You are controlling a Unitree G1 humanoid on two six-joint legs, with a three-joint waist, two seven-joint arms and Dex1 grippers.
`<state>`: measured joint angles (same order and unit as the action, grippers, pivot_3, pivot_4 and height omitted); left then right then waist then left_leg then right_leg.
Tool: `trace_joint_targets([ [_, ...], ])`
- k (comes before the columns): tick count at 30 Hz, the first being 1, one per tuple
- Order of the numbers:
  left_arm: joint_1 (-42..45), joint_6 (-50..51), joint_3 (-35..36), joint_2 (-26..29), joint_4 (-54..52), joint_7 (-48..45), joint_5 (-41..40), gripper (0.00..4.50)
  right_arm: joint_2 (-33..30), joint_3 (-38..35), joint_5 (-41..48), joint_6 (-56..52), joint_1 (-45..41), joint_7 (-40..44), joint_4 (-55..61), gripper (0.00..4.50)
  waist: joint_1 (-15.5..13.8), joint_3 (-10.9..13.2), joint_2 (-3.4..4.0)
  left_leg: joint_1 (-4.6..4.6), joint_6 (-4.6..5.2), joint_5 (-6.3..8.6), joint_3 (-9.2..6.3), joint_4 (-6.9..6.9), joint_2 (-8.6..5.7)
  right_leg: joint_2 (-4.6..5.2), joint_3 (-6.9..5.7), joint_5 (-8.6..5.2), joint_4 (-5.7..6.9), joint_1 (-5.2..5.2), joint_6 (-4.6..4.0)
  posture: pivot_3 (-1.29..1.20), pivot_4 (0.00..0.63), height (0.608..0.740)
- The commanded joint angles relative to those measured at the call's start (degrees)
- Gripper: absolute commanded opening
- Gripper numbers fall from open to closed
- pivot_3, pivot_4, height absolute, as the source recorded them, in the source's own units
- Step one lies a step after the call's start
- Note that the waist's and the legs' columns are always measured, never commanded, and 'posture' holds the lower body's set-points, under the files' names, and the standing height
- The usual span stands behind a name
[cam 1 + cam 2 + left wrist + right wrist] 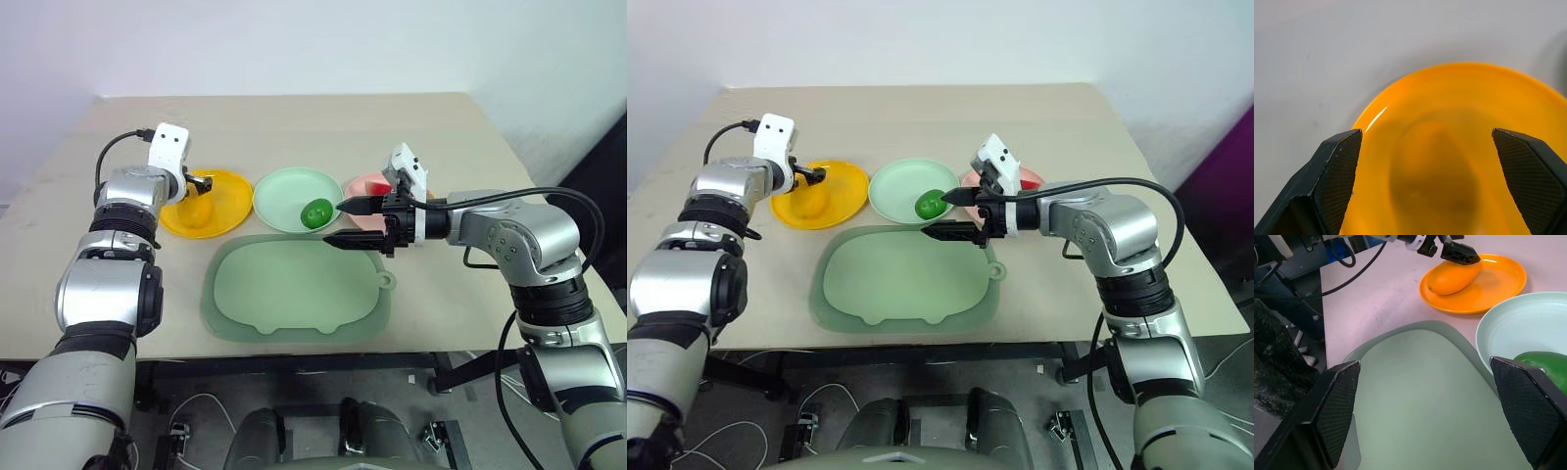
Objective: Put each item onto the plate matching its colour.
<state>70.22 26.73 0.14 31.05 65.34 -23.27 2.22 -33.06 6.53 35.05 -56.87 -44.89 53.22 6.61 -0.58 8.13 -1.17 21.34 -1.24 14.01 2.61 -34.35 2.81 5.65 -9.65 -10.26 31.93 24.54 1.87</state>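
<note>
With both grippers spread wide, empty | 3 plates (279, 191) | 3 toy foods (315, 212), 1 per plate | 1 mat (294, 289)

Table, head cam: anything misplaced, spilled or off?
Nothing stands out. The mango lies on the yellow plate, the green fruit on the mint plate, the watermelon wedge on the pink plate. The pale green mat lies flat in front. Nothing spilled.

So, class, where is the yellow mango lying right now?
The yellow mango lies on the yellow plate, at the robot's left end of the plate row, beside the mint green plate, just below the open left pincer.
</note>
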Motion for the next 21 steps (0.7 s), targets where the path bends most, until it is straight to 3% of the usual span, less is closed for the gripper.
trace_joint_targets([
  [1, 0.04, 0.39, 0.88, 1.38, -8.48, -1.45, -0.70, 4.47, 0.93, -2.05, 0.22, 1.54, -1.47, -0.75, -0.72, 4.50, 0.03, 0.00, 0.00, 0.00, 0.00, 0.00, 0.00, 0.00, 0.01, 0.00, 0.00, 0.00, 0.01, 0.01, 0.00, 0.00, 0.150, 0.740],
  [9, -9.03, 10.02, -1.48, 2.00, -32.62, -14.31, -4.37, 4.47, 0.34, -2.28, -0.53, 3.07, -1.53, -0.68, -2.53, 4.50, 0.13, 0.00, 0.02, -0.03, 0.01, -0.01, 0.06, 0.00, 0.00, -0.02, 0.06, 0.00, 0.18, 0.00, -0.02, 0.00, 0.150, 0.740],
  [16, -17.62, 11.70, -6.04, 9.73, -47.23, -28.03, -5.68, 4.47, -1.02, -2.60, -1.47, 4.42, -1.92, 0.24, -4.43, 4.50, 0.32, 0.01, 0.05, -0.07, 0.02, -0.01, 0.06, -0.06, 0.02, -0.03, 0.09, -0.03, 0.15, 0.02, -0.06, 0.00, 0.150, 0.740],
  [21, -22.58, 15.13, -5.82, 15.24, -54.31, -40.22, -11.78, 4.47, -1.21, -2.48, -2.05, 4.99, -1.71, 0.74, -4.73, 4.50, 0.18, 0.02, 0.07, -0.06, 0.00, 0.00, 0.03, -0.09, 0.05, -0.05, 0.09, -0.14, 0.14, 0.04, -0.23, 0.00, 0.150, 0.740],
])
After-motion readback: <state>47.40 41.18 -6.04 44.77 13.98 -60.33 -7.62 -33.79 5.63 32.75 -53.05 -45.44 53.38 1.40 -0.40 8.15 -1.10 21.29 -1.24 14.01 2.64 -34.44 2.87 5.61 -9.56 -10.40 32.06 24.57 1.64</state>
